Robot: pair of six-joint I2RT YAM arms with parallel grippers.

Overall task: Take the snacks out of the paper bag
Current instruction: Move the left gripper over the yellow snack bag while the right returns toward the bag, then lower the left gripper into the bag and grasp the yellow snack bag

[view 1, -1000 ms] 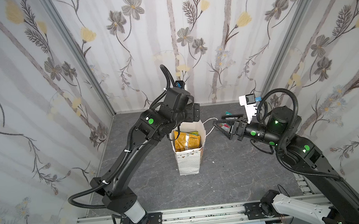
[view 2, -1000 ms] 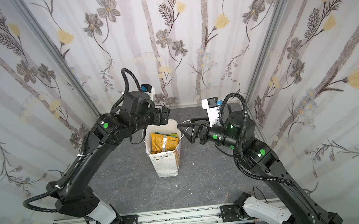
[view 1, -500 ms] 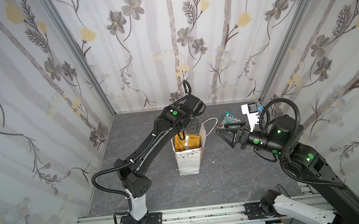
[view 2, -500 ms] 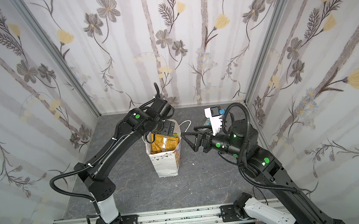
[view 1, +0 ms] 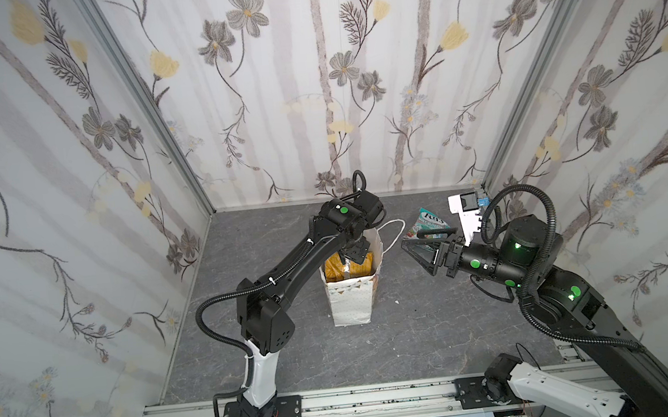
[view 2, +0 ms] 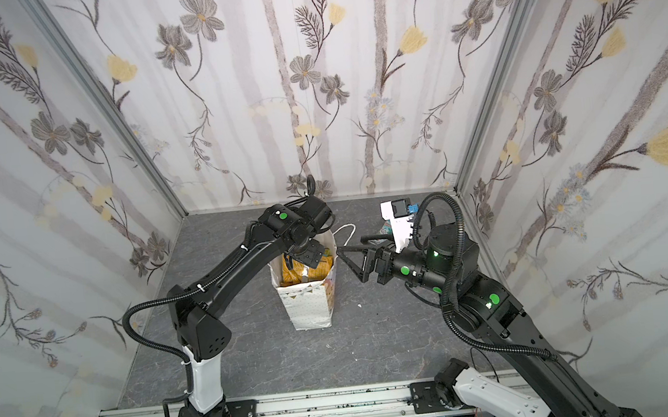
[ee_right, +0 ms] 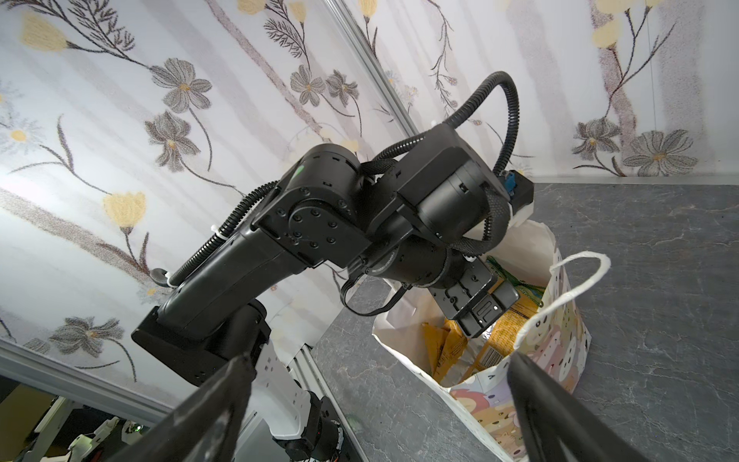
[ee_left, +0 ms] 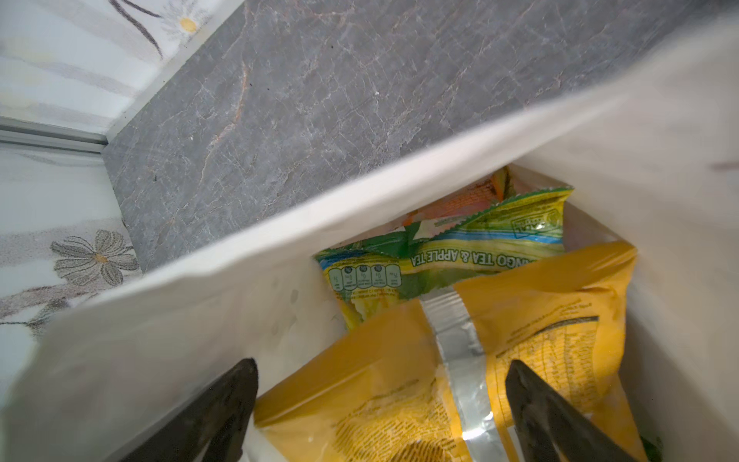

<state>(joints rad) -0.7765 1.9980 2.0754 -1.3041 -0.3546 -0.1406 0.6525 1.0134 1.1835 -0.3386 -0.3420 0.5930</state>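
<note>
Left claw (ee_left: 382,366), jaws apart, hangs inside the paper bag (ee_left: 160,340). Its wrist view shows a green packet (ee_left: 460,248) that the arm (view 1: 288,268) hides from above.

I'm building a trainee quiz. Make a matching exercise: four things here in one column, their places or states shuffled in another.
1 paper bag
2 yellow-orange chip bag
3 teal packet
4 right tool

A lying on the table
B open, beside the bag
C standing upright
D inside the bag, below the left tool

Pairs: 1-C, 2-D, 3-A, 4-B
</note>
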